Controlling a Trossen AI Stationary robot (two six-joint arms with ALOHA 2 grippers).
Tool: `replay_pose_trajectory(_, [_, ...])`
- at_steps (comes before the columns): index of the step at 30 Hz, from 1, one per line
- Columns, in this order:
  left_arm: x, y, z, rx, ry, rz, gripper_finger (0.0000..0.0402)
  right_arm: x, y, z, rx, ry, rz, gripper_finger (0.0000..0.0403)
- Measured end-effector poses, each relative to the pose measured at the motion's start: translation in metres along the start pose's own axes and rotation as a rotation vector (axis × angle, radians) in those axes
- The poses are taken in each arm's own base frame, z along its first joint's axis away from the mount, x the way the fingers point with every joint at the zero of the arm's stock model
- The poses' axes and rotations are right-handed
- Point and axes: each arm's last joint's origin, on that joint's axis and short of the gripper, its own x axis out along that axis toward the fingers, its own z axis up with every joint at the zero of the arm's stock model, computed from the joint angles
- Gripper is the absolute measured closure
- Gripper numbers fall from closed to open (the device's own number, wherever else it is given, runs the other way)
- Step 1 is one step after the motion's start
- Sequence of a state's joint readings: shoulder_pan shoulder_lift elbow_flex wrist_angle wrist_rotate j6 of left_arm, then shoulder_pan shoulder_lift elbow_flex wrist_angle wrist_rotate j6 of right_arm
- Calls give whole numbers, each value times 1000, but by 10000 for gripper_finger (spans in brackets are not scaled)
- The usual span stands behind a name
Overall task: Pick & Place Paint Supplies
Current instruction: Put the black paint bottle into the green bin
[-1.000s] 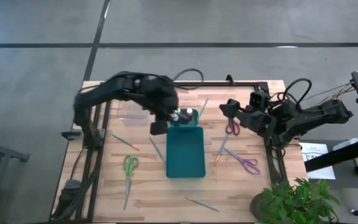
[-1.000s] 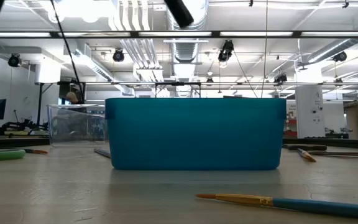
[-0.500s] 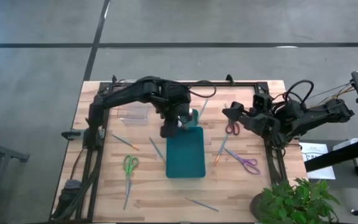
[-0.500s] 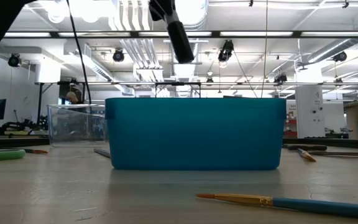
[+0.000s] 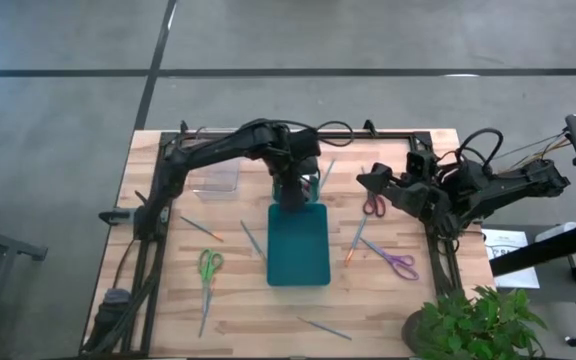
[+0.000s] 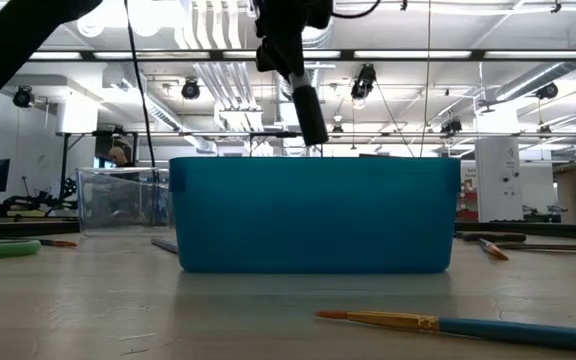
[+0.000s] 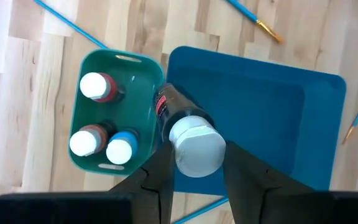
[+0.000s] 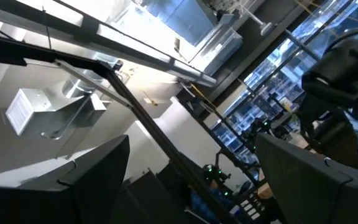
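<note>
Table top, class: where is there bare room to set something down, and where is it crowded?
The teal tray is bare inside. Bare wood lies between the green scissors and the tray, and near the plant. Crowded: the small green bin holding bottles, under the left gripper holding a white-capped bottle.

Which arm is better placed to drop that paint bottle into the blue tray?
Left. The left gripper already holds the paint bottle close to the blue tray; the right gripper is well off to the right, holding nothing.

Wooden table (image 5: 168, 310); plastic tray (image 5: 298, 245)
</note>
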State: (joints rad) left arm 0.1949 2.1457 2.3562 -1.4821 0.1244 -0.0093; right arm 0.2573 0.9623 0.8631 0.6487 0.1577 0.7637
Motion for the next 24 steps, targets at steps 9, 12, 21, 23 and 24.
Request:
replay_pose_trajectory(9, [15, 10, 5, -112, 17, 6, 293, 0, 0, 0, -5, 1, -7, 59])
replay_pose_trajectory(12, [24, 13, 6, -156, 38, 10, 293, 0, -1, 0, -6, -1, -10, 59])
replay_pose_trajectory(21, [38, 21, 12, -278, 35, 16, 293, 0, -1, 0, -6, -5, -14, 59])
replay_pose_trajectory(23, [38, 24, 12, -309, 34, 17, 293, 0, -1, 0, -6, -5, -14, 59])
replay_pose_trajectory(24, [38, 25, 12, -324, 33, 18, 293, 0, -1, 0, -6, -6, -15, 59])
